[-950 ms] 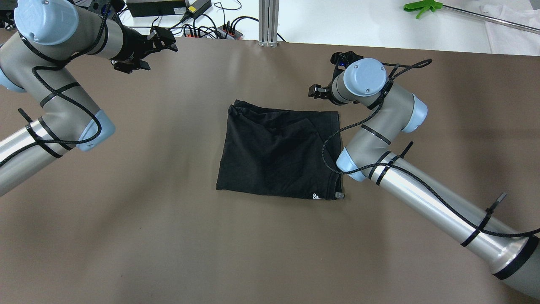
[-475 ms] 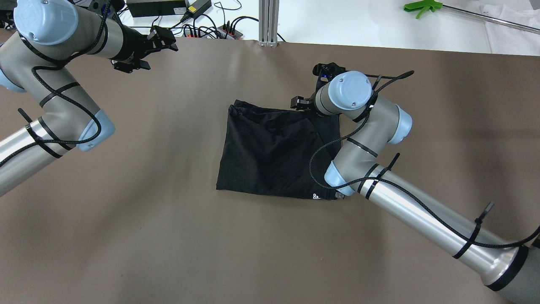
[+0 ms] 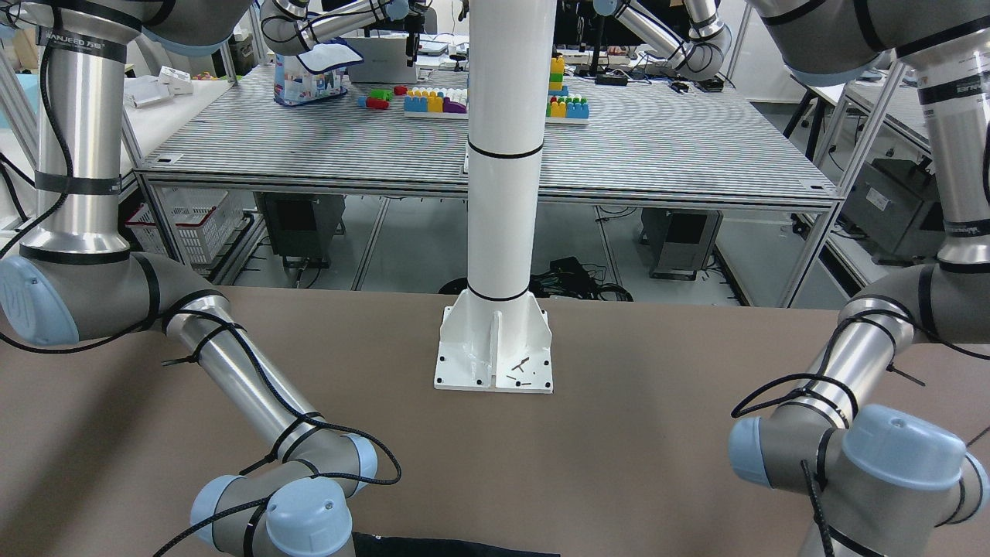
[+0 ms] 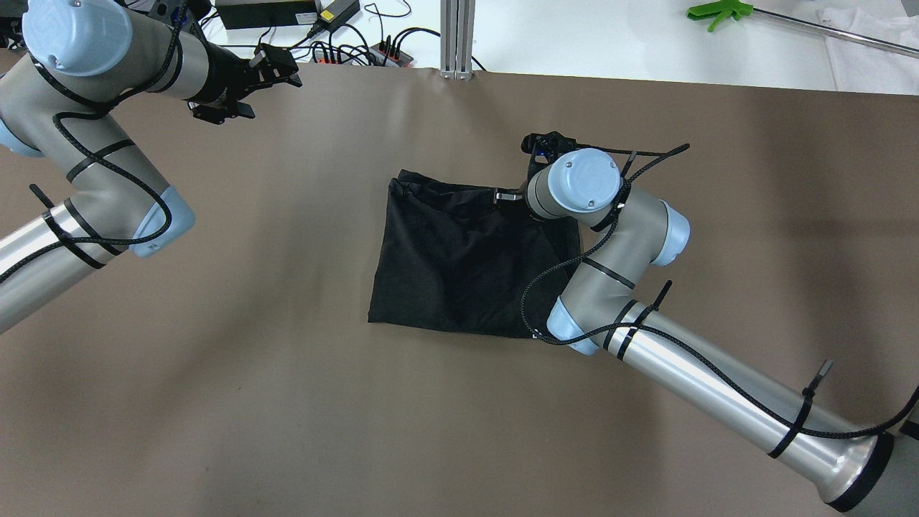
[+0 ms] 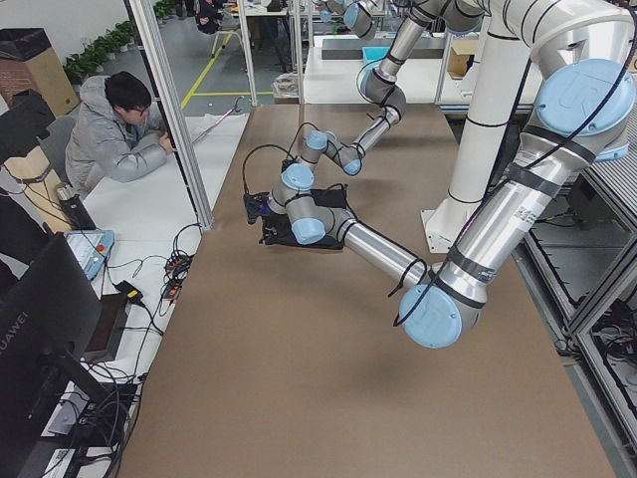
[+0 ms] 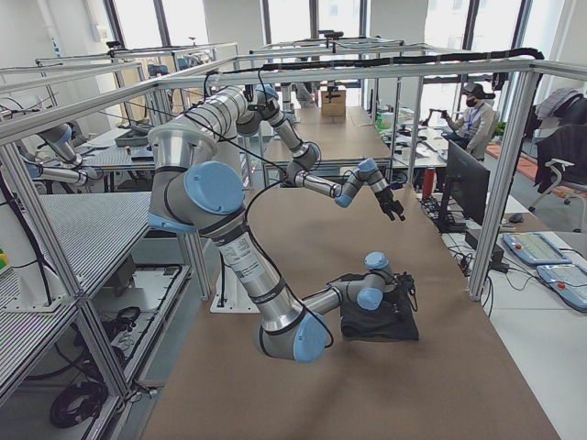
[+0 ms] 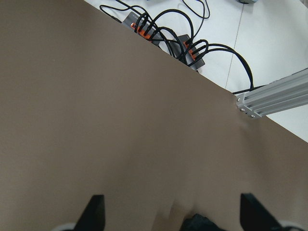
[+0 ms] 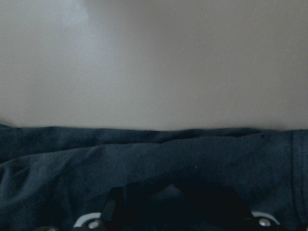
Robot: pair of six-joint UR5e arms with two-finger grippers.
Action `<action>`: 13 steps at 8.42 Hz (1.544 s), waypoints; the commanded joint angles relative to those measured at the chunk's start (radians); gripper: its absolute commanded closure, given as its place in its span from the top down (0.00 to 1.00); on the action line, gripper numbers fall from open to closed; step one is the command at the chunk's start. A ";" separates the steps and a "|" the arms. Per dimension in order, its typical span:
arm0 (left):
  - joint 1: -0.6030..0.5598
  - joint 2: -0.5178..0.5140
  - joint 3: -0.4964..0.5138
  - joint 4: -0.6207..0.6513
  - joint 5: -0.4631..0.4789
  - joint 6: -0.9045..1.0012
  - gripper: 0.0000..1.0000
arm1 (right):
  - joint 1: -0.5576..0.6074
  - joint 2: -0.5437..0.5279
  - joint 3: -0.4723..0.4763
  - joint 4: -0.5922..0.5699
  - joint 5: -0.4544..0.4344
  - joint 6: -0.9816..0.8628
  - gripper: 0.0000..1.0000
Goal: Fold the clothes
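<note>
The clothes, one black folded piece (image 4: 459,266), lie flat on the brown table (image 4: 287,402); they also show in the side views (image 5: 299,231) (image 6: 381,321) and as a sliver (image 3: 456,552) at the front-facing view's bottom edge. My right gripper (image 4: 511,194) is low over the cloth's far edge near its right corner, mostly hidden under the wrist. In the right wrist view its dark fingers stand wide apart (image 8: 177,211) on the dark fabric (image 8: 144,154), open. My left gripper (image 4: 244,90) hangs open over bare table at the far left (image 7: 173,216), far from the cloth.
A white pillar's base plate (image 3: 493,348) is bolted at the robot's side. Beyond the far edge are an aluminium post (image 4: 457,36), a power strip with cables (image 4: 359,50), a green tool (image 4: 718,12) and a white cloth (image 4: 869,43). A person (image 5: 109,124) sits beyond that edge.
My right arm has swung left and down, carrying its gripper from just beyond the cloth onto its far edge. The left arm and the cloth have stayed put.
</note>
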 commanded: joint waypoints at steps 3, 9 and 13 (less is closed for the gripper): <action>0.001 -0.001 0.002 0.000 0.000 0.002 1.00 | -0.003 -0.053 0.052 0.000 -0.002 -0.013 0.01; 0.007 -0.014 0.013 0.002 0.002 0.002 1.00 | 0.090 -0.096 0.081 -0.002 0.046 -0.039 0.00; 0.009 -0.027 0.019 0.002 0.003 0.002 1.00 | 0.110 -0.113 0.079 -0.003 0.068 -0.074 0.00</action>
